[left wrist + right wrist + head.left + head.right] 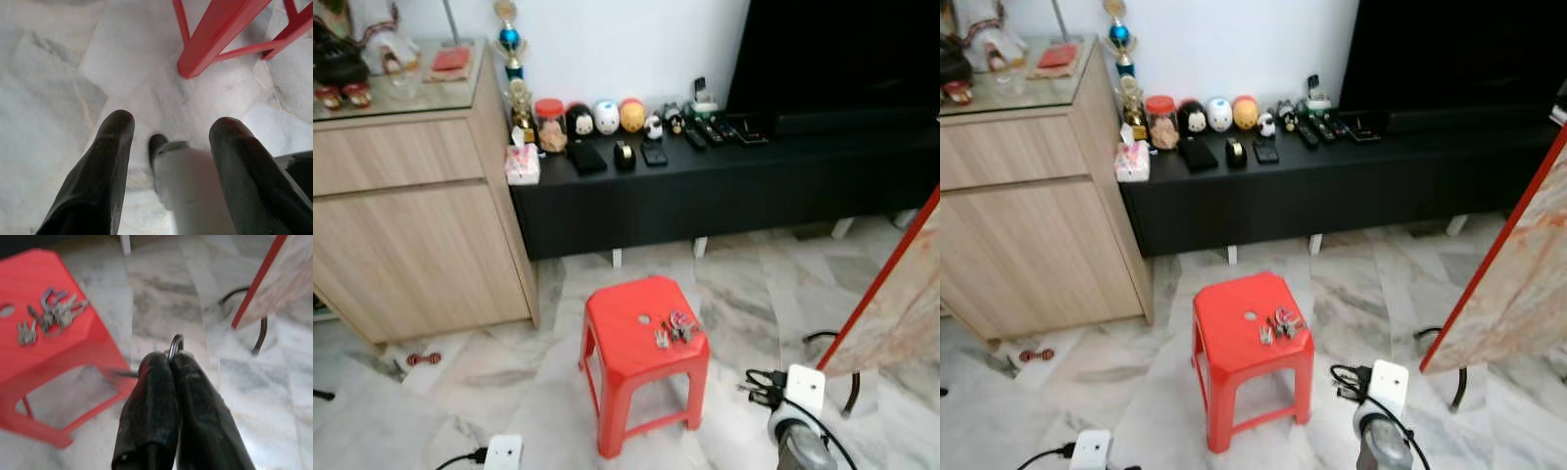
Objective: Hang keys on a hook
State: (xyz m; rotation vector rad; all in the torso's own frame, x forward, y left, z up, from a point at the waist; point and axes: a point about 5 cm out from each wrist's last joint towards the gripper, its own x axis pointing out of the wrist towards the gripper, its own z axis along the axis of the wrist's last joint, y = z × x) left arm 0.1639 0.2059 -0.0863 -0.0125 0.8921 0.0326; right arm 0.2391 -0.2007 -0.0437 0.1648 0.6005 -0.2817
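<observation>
Pinching a small metal ring (176,343) in our shut right hand (171,363), we list keys (674,330) on the right of the red stool (626,343).

Keys (674,329) lie on a stool (631,364) before the cabinet (724,186).

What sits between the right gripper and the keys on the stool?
Nothing stands between them. In the right wrist view the right gripper, pinching a small metal ring, faces the keys across bare marble floor and the red stool's edge.
</observation>
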